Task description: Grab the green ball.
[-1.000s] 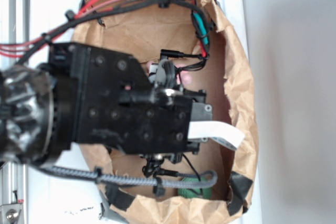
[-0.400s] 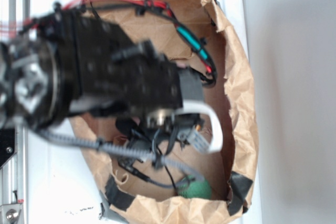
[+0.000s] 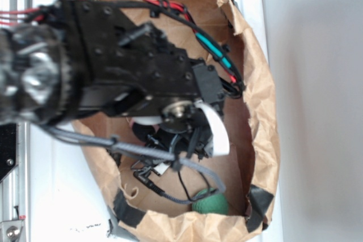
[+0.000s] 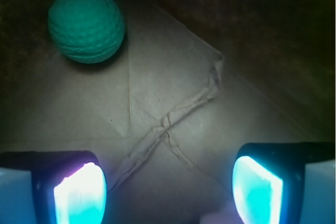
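A brown paper bag (image 3: 258, 111) lies open on a white surface (image 3: 62, 208), with a pale grey area (image 3: 317, 106) filling the right of the exterior view. Black tape patches (image 3: 258, 202) mark the bag's lower rim. The robot arm (image 3: 113, 77), black and bundled with red, teal and grey cables, reaches into the bag's mouth and covers most of its interior.

The green ball (image 4: 86, 24) rests on the creased paper floor of the bag (image 4: 173, 119), in the upper left of the wrist view, well apart from the gripper (image 4: 168, 184). The two fingers (image 4: 79, 192) stand wide apart at the bottom corners of that view, glowing cyan, with nothing between them but bare wrinkled paper. A raised X-shaped fold crosses the floor between ball and fingers.

From outside, only part of the ball (image 3: 211, 203) shows, near the bag's lower edge, half screened by a grey cable. The gripper itself is partly hidden there beneath the arm's body. A faint pinkish patch (image 4: 220, 217) sits at the bottom edge of the wrist view, cut off and too blurred to identify. The bag's walls fall into deep shadow.
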